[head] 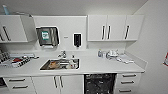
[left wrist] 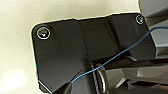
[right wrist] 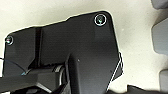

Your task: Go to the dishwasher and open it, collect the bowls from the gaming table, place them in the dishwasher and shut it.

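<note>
Facing a white kitchen wall, the head camera looks down on a white bench (head: 100, 65) that runs the width of the scene. The dishwasher (head: 100, 83) sits below the bench, right of centre, between a pair of white cabinet doors (head: 58, 84) and a stack of drawers (head: 128, 82). Its bay reads as a dark opening with wire racks visible inside; the position of its door cannot be made out.

A steel sink (head: 60, 64) is set into the bench left of the dishwasher, with a tap (head: 62, 54) behind it. A dish rack (head: 15, 60) holding items stands at the far left of the bench. Small bottles and white items (head: 110, 53) are grouped on the bench near the right corner.

On the wall, a paper towel dispenser (head: 47, 36) and a dark soap dispenser (head: 77, 39) hang above the sink. White wall cupboards (head: 115, 27) with dark handles are mounted to either side.

State of each end effector: cannot tell; both wrist cameras show the robot's own dark plate against a pale floor.
</note>
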Tool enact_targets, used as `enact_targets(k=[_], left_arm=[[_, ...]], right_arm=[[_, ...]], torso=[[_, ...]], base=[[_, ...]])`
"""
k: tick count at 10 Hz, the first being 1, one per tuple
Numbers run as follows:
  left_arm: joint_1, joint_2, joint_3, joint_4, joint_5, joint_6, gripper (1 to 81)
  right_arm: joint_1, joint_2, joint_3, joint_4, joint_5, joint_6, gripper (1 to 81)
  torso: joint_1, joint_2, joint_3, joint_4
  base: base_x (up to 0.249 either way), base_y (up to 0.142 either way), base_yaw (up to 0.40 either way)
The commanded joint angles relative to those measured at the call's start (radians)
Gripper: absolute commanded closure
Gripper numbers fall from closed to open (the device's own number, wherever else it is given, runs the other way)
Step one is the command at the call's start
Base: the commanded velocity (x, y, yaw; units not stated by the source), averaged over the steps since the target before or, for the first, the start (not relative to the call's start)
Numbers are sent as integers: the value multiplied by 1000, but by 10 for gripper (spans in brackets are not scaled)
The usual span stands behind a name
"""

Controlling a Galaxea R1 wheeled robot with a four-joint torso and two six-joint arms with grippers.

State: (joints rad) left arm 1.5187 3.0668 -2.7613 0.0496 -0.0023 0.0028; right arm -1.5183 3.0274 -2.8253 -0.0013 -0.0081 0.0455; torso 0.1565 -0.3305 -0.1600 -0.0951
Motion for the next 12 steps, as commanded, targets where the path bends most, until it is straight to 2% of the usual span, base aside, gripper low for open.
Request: enact_targets(k=[1,4,12], left_arm=[[-58,0,0,9,50,3,10],[-58,-2,0,7,50,2,10],[-61,-8,-23,-2,44,0,10]], right_arm=[[60,-3,0,-5,-53,-3,10],[60,-3,0,-5,-52,-3,10],[57,-2,0,-3,-53,-4,10]], torso=[[0,0,0,0],[0,0,0,0],[1,0,0,0]], base=[[0,0,0],[0,0,41],[0,0,329]])
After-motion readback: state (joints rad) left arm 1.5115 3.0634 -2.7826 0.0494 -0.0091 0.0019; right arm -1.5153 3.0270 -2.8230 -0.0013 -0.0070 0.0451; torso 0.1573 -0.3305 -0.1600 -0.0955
